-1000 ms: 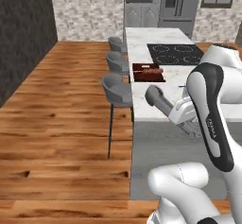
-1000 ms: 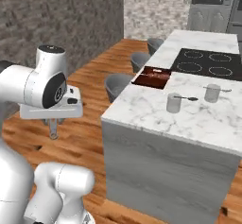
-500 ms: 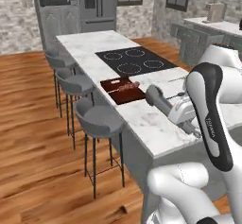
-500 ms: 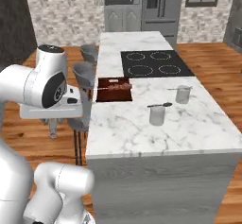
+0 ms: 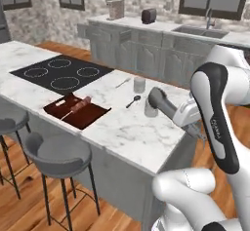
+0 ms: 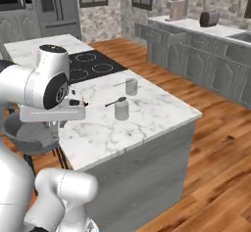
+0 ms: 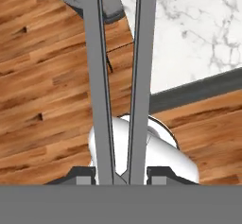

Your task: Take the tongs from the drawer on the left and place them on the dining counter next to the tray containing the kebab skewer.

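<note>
- Since the earlier frame the base has swung round the white marble tabletop; both base views shifted.
- Two grey cups and a dark spoon stand near the dark reddish-brown tray with its kebab skewer.
- Beside the tabletop edge, over wood floor, the end effector clamps slim grey metal tongs.

text: none legible | labels/brands/nos: none | signs: none

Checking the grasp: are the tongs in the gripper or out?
In: the slim grey metal tongs rise between the gripper's fingertips.
</note>
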Robot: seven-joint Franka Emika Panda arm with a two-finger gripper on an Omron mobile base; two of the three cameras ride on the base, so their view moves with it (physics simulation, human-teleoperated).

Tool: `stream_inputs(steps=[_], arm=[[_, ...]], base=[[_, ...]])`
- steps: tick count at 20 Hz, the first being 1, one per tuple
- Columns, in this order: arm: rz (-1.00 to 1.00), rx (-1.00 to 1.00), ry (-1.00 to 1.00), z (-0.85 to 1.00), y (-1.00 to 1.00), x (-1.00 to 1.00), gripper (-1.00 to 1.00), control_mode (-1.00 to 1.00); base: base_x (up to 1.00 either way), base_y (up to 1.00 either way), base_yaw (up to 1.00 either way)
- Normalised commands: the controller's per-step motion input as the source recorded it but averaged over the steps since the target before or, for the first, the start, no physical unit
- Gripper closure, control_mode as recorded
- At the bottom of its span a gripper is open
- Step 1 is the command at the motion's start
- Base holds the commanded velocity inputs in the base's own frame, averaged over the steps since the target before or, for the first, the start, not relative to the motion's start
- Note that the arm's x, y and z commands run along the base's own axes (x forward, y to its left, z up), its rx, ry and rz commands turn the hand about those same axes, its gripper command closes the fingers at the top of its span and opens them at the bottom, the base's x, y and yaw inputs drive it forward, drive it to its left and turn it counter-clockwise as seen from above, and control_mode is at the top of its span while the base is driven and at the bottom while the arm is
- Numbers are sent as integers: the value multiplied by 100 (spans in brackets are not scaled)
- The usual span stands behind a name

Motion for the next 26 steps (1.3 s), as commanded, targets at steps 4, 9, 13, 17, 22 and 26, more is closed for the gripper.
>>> stream_inputs(steps=[4,9,13,17,22,26], arm=[[0,0,0,0,0,0,100,100],[0,0,0,0,0,0,100,100],[0,0,0,0,0,0,100,100],[0,0,0,0,0,0,100,100],[0,0,0,0,0,0,100,100],[0,0,0,0,0,0,100,100]], base=[[0,37,-88],[-4,91,-62],[-54,88,-37],[-30,93,-28],[10,83,-51],[48,69,-61]])
